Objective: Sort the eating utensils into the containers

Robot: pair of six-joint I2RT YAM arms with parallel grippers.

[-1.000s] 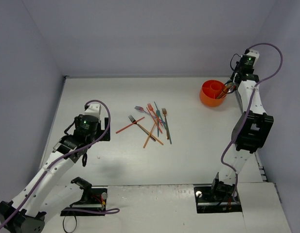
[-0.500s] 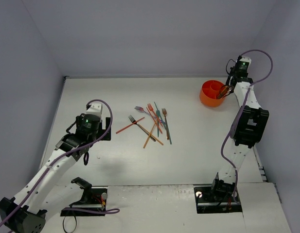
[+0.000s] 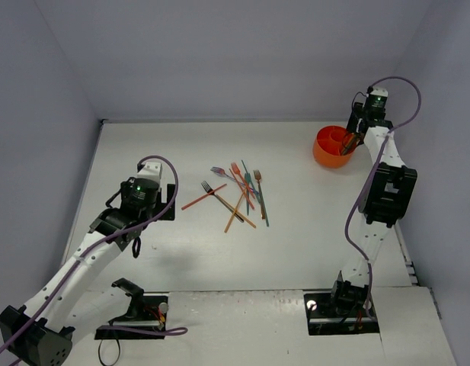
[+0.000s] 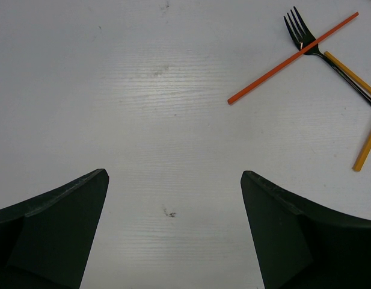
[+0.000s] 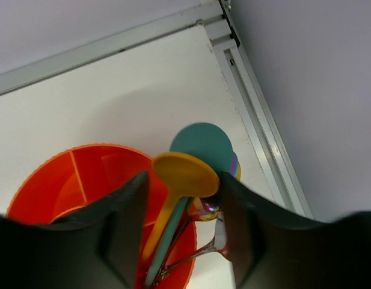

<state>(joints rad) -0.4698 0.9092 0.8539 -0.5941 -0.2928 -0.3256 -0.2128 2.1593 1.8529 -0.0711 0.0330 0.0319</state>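
Note:
Several utensils [image 3: 238, 191] lie crossed in a loose pile mid-table. The left wrist view shows a black fork [image 4: 305, 42], an orange stick [image 4: 293, 57] and a yellow stick [image 4: 365, 147] at the upper right. My left gripper [image 4: 173, 180] is open and empty over bare table, left of the pile [image 3: 147, 210]. The orange divided cup [image 3: 331, 147] stands at the far right. My right gripper [image 5: 184, 180] is at its right rim [image 3: 353, 139]. Its jaws stand partly open around a yellow spoon [image 5: 185, 168], a teal spoon [image 5: 203, 141] and metallic spoons standing in the cup [image 5: 65, 186].
The table's metal edge rail [image 5: 257, 120] and the right wall run close behind the cup. The back wall stands beyond the cup. Both arm bases sit at the near edge.
My right gripper has moved down and slightly left, closer over the cup's rim. My left arm has hardly moved.

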